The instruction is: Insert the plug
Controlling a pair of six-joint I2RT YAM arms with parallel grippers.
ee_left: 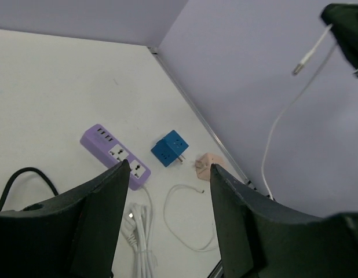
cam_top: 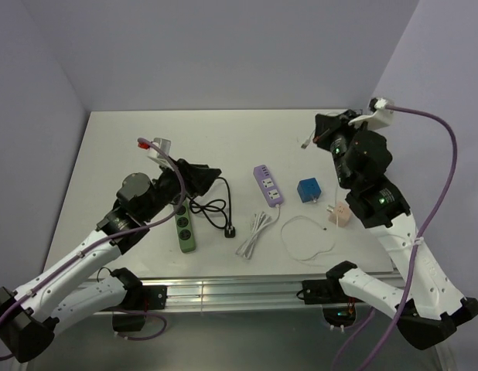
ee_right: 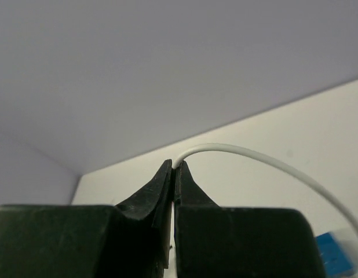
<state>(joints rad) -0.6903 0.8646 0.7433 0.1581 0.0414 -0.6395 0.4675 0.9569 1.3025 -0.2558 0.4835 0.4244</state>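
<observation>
A small bright blue boxy adapter lies on the white desk [cam_top: 131, 147] just right of the purple rectangular power strip [cam_top: 268, 184], ungripped; the right pincer [ee_right: 174, 168] is pinched tight on a thin white cable [ee_right: 254, 155] with the USB plug at its end, raised beyond the strip, probably to bring the plug over for inserting; the left pincer [ee_left: 167, 169] gapes wide and empty left of the strip, seemingly ready for the plug.

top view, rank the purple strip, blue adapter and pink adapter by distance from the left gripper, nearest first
1. purple strip, just right of the left gripper
2. blue adapter, further right
3. pink adapter, farthest right and slightly nearer the front edge
</observation>
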